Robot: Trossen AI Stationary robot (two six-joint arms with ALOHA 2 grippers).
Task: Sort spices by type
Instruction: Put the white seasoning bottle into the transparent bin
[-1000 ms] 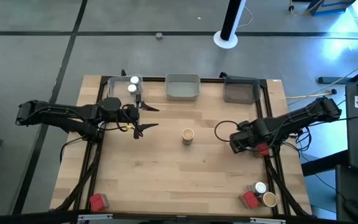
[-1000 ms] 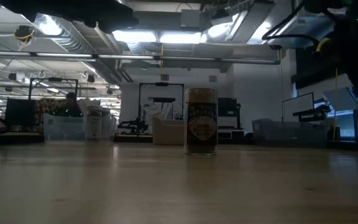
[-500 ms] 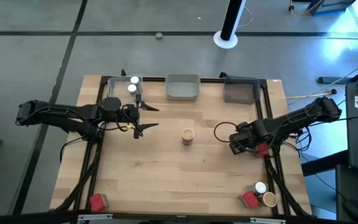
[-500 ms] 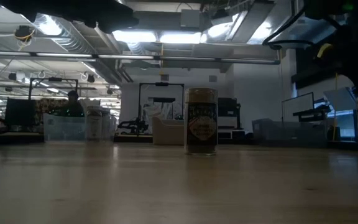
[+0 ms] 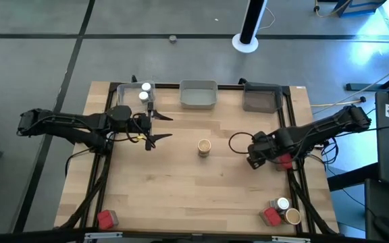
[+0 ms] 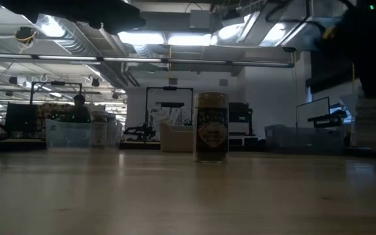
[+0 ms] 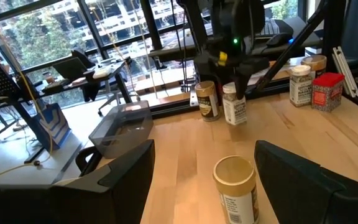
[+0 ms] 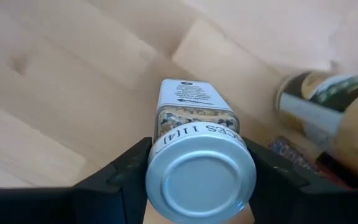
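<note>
My right gripper [image 5: 254, 156] stands over the table's right part, pointing down, shut on a white-capped spice jar [image 8: 194, 115]. A tan-brown jar [image 8: 328, 115] and a red packet [image 5: 284, 162] sit close beside it. Another tan-brown jar [image 5: 204, 146] stands upright on its base at the table's middle. My left gripper [image 5: 159, 127] hovers open at the left, level, aimed at that jar. Two white-capped jars [image 5: 144, 92] stand in the far left tray [image 5: 123, 91]. My right gripper holds the white-capped jar by its cap [image 8: 156, 169], pinched between the two fingers [image 8: 123, 177], one on each side. The fingers come from above, pointing down. The jar hangs upright below them, a little clear of the table [image 7: 234, 107].
A middle tray [image 5: 198, 101] and a far right tray [image 5: 261, 102] stand at the back edge. A red packet [image 5: 270, 216], a white-capped jar [image 5: 283, 203] and a tan jar [image 5: 293, 217] cluster at the near right corner. Another red packet [image 5: 104, 219] lies near left.
My right gripper has risen a little and shifted slightly toward the table's left, rolling about its own line. The white-capped jar, which stood on the table, has come up with it and now hangs clear.
</note>
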